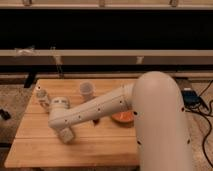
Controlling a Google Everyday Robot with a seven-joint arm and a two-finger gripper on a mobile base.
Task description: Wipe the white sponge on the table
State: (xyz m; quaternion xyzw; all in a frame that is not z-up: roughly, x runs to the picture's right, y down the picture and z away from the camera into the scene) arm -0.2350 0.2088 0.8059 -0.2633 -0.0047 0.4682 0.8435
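Observation:
My gripper (66, 134) hangs from the white arm that reaches in from the right, low over the front-left part of the light wooden table (100, 150). At its tip a small off-white squarish pad, the white sponge (66, 136), rests tilted against the table top. The gripper is shut on it. The wrist (60, 107) sits just above and hides how the sponge is gripped.
A white bottle (42, 98) stands at the back left, close to the wrist. A translucent cup (86, 89) stands at the back middle. An orange object (122, 118) and a small red thing (96, 121) lie under the forearm. My bulky shoulder covers the table's right side.

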